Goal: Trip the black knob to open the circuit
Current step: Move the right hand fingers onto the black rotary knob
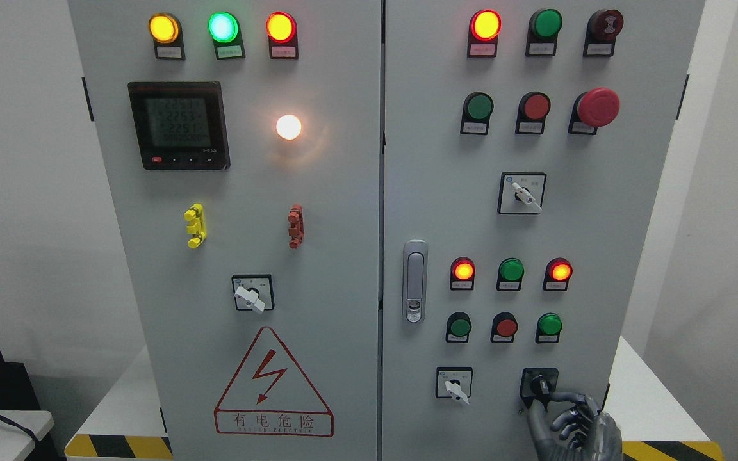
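You are looking at the black knob point(541, 386), a small rotary switch on a square black plate at the lower right of the grey cabinet door, directly above and just in front of the right hand point(573, 422). Its short handle tilts up and slightly left of vertical. The hand's grey fingertips point(543, 399) reach the plate's lower edge, one finger arching along the knob's right side.
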Motion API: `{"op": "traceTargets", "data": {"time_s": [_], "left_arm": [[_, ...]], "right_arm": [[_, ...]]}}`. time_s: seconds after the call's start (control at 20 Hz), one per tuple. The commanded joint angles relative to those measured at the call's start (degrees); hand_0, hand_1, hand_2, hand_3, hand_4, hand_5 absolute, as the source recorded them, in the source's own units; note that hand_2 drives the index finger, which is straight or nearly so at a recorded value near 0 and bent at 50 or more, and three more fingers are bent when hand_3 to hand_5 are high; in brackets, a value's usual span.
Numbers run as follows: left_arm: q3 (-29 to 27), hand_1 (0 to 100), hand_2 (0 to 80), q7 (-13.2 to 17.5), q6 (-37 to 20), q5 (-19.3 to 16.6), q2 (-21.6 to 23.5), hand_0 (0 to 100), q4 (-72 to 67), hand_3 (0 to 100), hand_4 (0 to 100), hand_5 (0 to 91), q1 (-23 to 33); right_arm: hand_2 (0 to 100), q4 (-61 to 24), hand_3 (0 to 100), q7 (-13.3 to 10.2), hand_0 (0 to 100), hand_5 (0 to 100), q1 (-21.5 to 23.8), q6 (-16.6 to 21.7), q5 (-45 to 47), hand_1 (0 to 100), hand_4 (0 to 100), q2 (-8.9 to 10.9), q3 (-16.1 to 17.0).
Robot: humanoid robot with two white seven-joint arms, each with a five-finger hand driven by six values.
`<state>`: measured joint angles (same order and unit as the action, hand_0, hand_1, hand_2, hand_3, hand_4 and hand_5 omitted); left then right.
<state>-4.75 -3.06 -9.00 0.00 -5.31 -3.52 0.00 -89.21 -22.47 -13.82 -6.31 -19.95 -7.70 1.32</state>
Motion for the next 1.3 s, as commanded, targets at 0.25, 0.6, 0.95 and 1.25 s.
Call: {"op": "traceTargets", "data": {"time_s": [0.25, 0.6, 0.95, 1.25], "left_arm": [[0.0, 39, 0.0, -0.02, 0.03, -1.85, 0.04, 12, 0.0, 0, 0, 0.0, -0.44], [0.0, 39, 0.0, -0.02, 0.03, -1.85, 0.04, 12, 0.0, 0, 0, 0.0, -0.44], [0.0, 39, 0.0, -0.02, 0.03, -1.85, 0.04, 12, 0.0, 0, 0, 0.0, -0.44], [0.0, 39, 0.0, -0.02, 0.03, -1.93, 0.04, 12, 0.0, 0, 0, 0.0, -0.44]], "right_arm": [[52, 0.0, 87, -0.12, 49, 98, -0.06, -0.28, 0.0, 82, 93, 0.05, 0.71], [53, -0.08, 88, -0.12, 49, 98, -0.06, -0.28, 0.0, 81, 93, -0.03, 0.62], [54, -0.08, 89, -0.12, 50, 98, -0.15, -0.28, 0.0, 81, 94, -0.03, 0.62], [55, -0.08, 90, -0.12, 50, 98, -0.15, -0.37, 0.0, 81, 94, -0.03, 0.71]]}}
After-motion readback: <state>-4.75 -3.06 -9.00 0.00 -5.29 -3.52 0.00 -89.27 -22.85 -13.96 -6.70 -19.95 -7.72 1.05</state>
